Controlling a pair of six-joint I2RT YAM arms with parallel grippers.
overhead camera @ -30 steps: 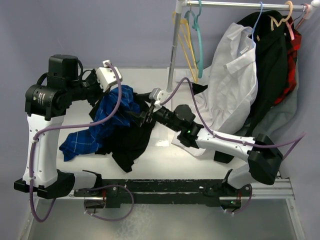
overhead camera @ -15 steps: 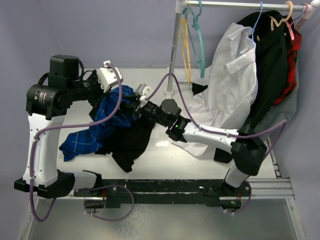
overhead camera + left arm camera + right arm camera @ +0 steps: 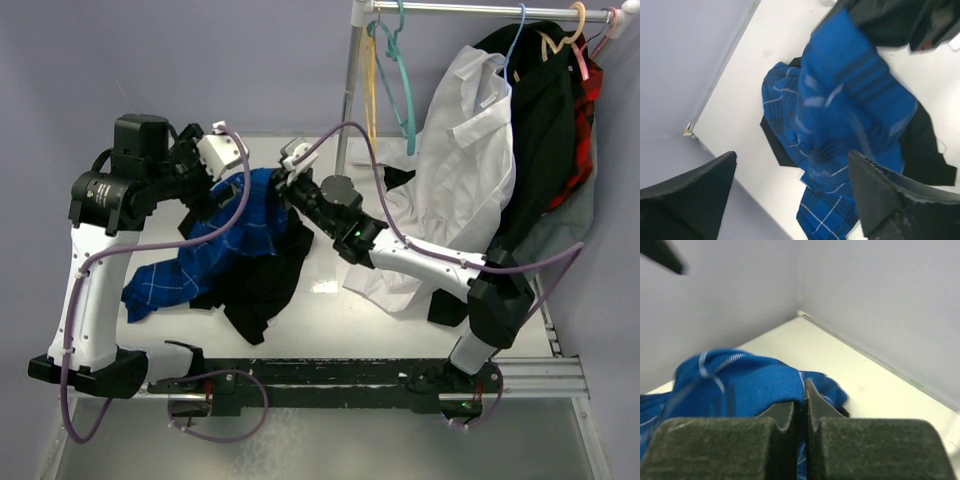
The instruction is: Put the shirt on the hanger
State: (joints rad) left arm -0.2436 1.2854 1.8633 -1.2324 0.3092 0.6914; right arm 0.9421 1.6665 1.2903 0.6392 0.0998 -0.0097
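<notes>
The blue plaid shirt [image 3: 235,225] lies bunched on the white table, draped over a black garment. My right gripper [image 3: 284,186] is shut on a raised fold at the shirt's upper right edge; in the right wrist view the blue cloth [image 3: 745,385] is pinched between the closed fingers of that gripper [image 3: 803,402]. My left gripper [image 3: 210,180] hovers over the shirt's upper left, open. In the left wrist view this gripper [image 3: 790,200] is spread wide above the shirt [image 3: 850,105], holding nothing. The teal hanger [image 3: 401,80] hangs on the rail at the back.
A black garment [image 3: 262,288] lies under the shirt. On the rail [image 3: 480,8] hang a yellow hanger [image 3: 371,75], a white shirt [image 3: 470,160], a black garment [image 3: 545,120] and red plaid cloth [image 3: 590,95]. The rail's pole [image 3: 348,100] stands behind the right gripper.
My left gripper has opened, let go of the shirt and sunk slightly. My right gripper has moved back and shut on the shirt's upper edge.
</notes>
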